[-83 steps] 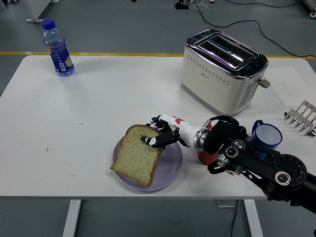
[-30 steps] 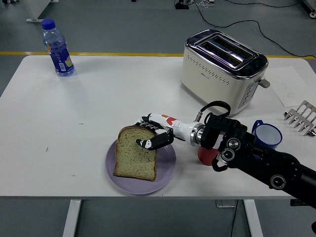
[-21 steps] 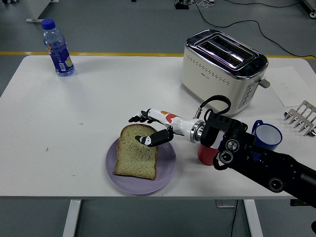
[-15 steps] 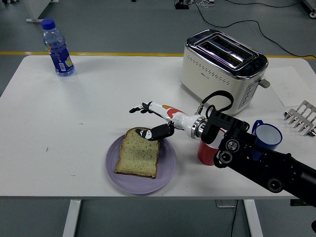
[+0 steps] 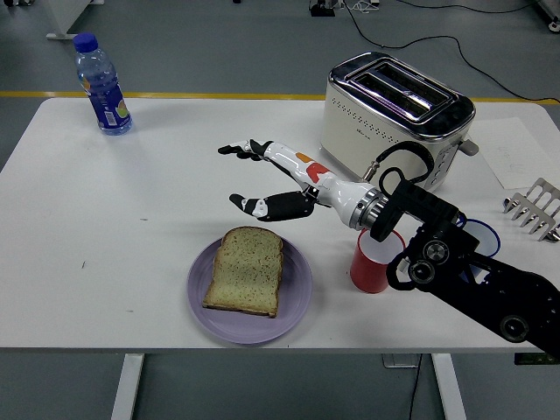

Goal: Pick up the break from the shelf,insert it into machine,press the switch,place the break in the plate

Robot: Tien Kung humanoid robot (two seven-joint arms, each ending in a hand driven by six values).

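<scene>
The bread [image 5: 248, 269] lies flat on the purple plate [image 5: 297, 293] near the worktop's [image 5: 175, 184] front edge. The right robot hand [image 5: 267, 179] hangs above and behind it, fingers spread, holding nothing and clear of the slice. A red cup [image 5: 371, 262] stands just right of the plate, under the arm. The toaster [image 5: 395, 122] sits behind, a bottle [image 5: 102, 85] at far left, a blue cup [image 5: 477, 236] and rack [image 5: 535, 208] at right.
</scene>
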